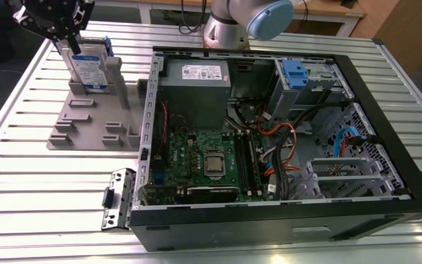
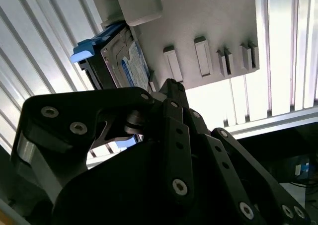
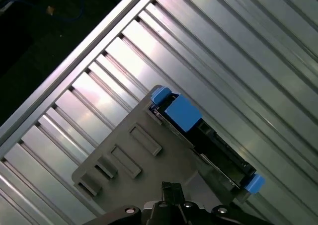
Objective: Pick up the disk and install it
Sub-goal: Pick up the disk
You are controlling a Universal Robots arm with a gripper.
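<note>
The disk [image 1: 90, 69], a silver drive with a white-and-blue label in a blue carrier, stands upright on edge in a slot of the grey holder block [image 1: 86, 126] at the exterior view's left. My gripper [image 1: 72, 45] hangs over the holder block, a little off the disk's label side. In the second wrist view the disk [image 2: 126, 61] shows past the black gripper body [image 2: 159, 150]. In the first wrist view the disk [image 3: 198, 130] stands along the holder block [image 3: 129, 165], seen edge-on from above.
The open computer case [image 1: 387, 143] lies on the slatted metal table [image 1: 20, 181] to the exterior view's right of the holder. Inside are a grey power supply box [image 1: 196, 77], a green motherboard [image 1: 204, 159], cables, and a drive bay with a blue latch [image 1: 293, 71]. A metal bracket [image 1: 119, 198] lies beside the case.
</note>
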